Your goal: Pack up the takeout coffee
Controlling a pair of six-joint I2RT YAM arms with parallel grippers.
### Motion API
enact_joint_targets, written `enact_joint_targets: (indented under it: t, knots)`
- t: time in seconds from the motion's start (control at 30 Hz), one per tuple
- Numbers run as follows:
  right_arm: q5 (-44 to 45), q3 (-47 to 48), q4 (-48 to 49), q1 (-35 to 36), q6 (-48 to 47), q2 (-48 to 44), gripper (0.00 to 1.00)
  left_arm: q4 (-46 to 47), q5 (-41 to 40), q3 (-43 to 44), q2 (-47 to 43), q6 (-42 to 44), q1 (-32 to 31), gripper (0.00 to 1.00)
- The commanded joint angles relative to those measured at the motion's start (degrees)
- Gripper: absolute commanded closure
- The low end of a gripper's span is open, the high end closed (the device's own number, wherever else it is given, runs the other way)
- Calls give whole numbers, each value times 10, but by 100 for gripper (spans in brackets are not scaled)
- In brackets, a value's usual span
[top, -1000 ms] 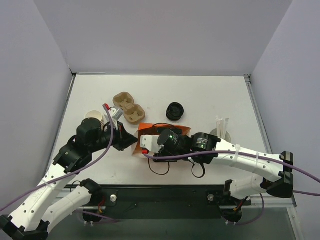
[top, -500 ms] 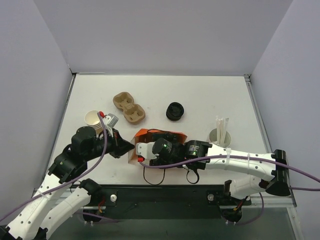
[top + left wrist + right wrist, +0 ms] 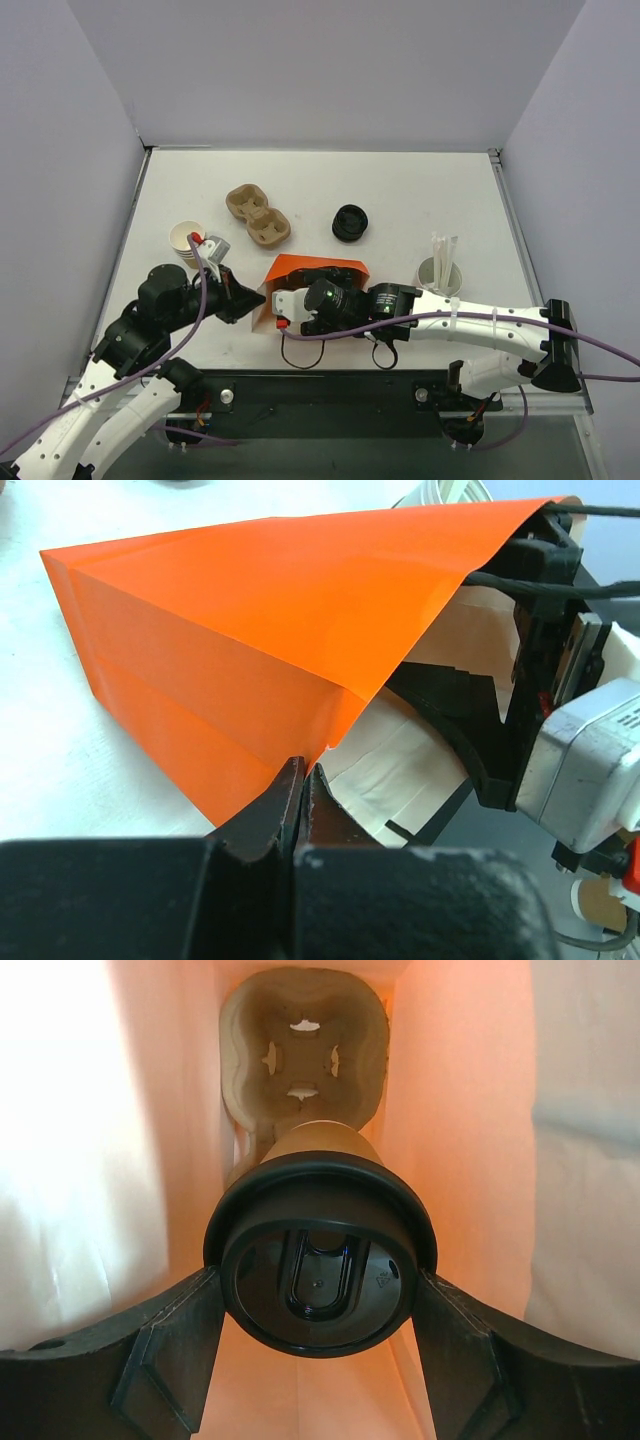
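Orange paper bag [image 3: 318,272] stands upright at the near middle of the table [image 3: 420,190], mouth up. Smooth outside, crisp fold lines, pale lining inside.

Left gripper [image 3: 302,785]: jaws together, pinching the thin paper at a corner of the bag's mouth.

Right gripper [image 3: 318,1278] is reached into the bag. Both fingers [image 3: 170,1350] sit against the rim of the black lid [image 3: 300,1310], one each side, so I'm clamped on the takeout coffee [image 3: 320,1230]. It is inside the bag with its lid facing my wrist and its tan paper wall tapering away. From the top view it is hidden under my right wrist.

In the way: bag walls close in on both sides of the cup. A pulp cup carrier [image 3: 305,1050] fills the bag's bottom just below the cup's base; can't tell if they touch. Rough moulded fibre, cross-slit wells.

Around, clear of the bag:
- second pulp carrier [image 3: 258,216], beyond the bag to the left
- stack of black lids [image 3: 350,222], beyond the bag
- stack of paper cups [image 3: 186,240], open and upright, near my left wrist
- white cup of stirrers [image 3: 440,270], right of the bag

Lid is smooth round plastic with a raised U-shaped moulding.
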Motion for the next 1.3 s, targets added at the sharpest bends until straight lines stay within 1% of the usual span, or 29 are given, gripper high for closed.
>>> enact_joint_targets:
  t: [0.0, 0.13, 0.27, 0.6, 0.8, 1.0, 1.27]
  knots:
    - [39, -12, -12, 1, -23, 1, 60, 2, -28, 4, -4, -26, 2, 100]
    - [39, -19, -12, 0, -43, 0, 60, -6, -39, 21, 6, -50, 2, 100]
    - [43, -19, -14, -3, -59, 12, 60, 0, -27, 34, 13, -62, 2, 100]
    - [59, -25, -12, -13, -66, 34, 61, 37, 10, 12, 8, -72, 2, 100]
    - [77, -30, 0, -27, -72, 34, 62, 41, 25, 11, 12, -66, 2, 100]
    - [64, -38, 6, -37, -74, 42, 62, 44, 35, 5, 13, -62, 3, 100]
    - [52, -40, 9, -42, -81, 49, 62, 57, 57, 17, 21, -49, 2, 100]
